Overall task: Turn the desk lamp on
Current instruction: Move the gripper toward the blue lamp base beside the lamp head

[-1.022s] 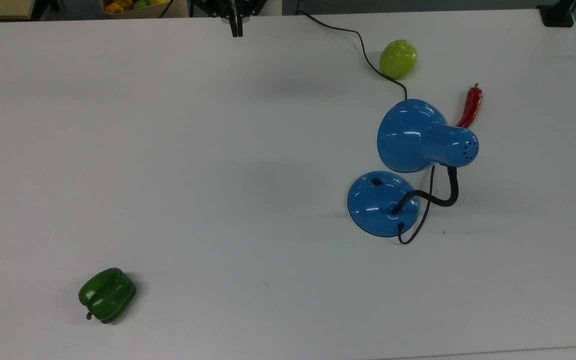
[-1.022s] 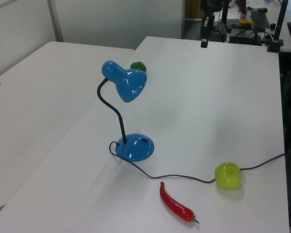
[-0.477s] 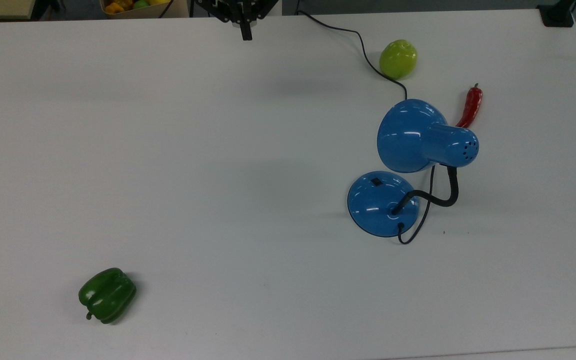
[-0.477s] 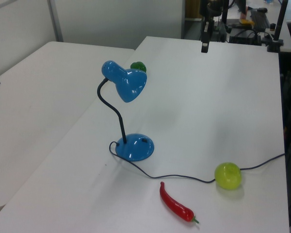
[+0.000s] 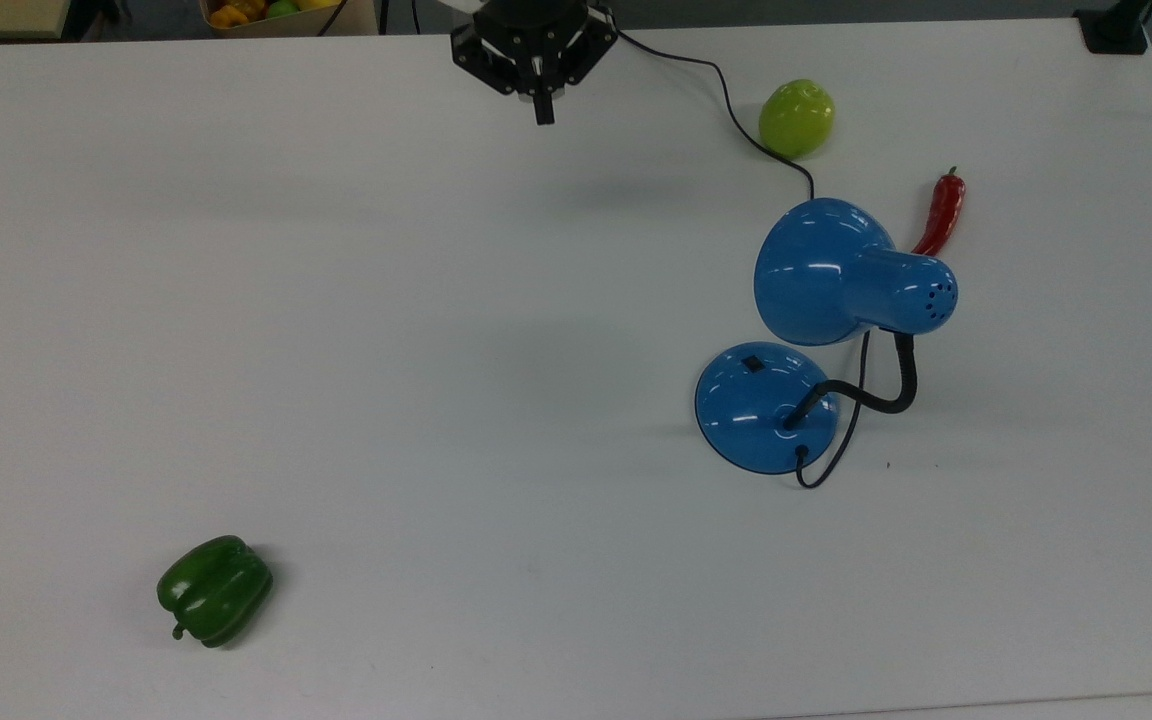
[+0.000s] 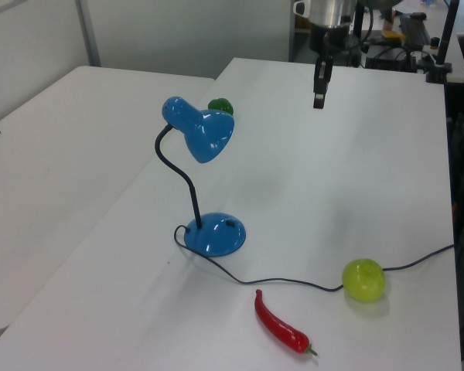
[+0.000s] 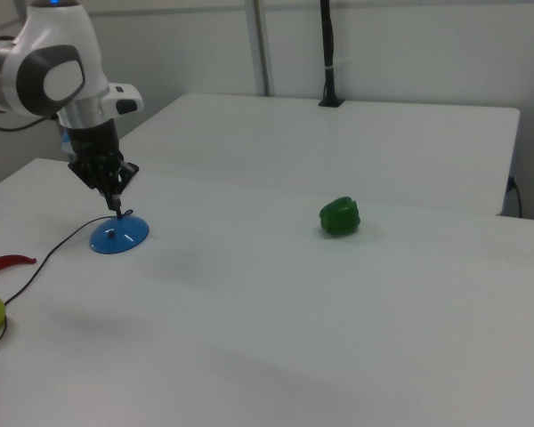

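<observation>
- The robot's black two-finger claw [image 5: 543,115] hung above the far edge of the white bench [image 5: 386,350], pointing down, with its fingers pressed together and nothing held between them.
- In the left view the claw [image 6: 319,99] hovered in the air, well apart from every object on the bench.
- A thin black power cord [image 5: 726,95] ran from the bench edge near the claw, past a round yellow-green apple [image 5: 796,117], to the lamp.
- The glossy blue desk lamp [image 5: 831,300] stood on the top view's right, well apart from the claw.
- Its bell-shaped blue shade [image 5: 836,272] sat above and beside its round domed blue base [image 5: 751,400], joined by a curved black bendy neck [image 5: 891,395].
- A small black switch [image 5: 753,364] lay on the base, on the side nearest the shade.
- In the left view the lamp [image 6: 205,182] stood upright, its shade tilted down toward the bench.
- A shiny red chilli pepper [image 5: 941,210] lay just beside the shade, partly hidden behind it in the top view.
- A glossy green bell pepper [image 5: 214,590] lay alone in the top view's lower left, far from the lamp and claw.
- A box of coloured fruit [image 5: 266,12] sat beyond the bench edge.
</observation>
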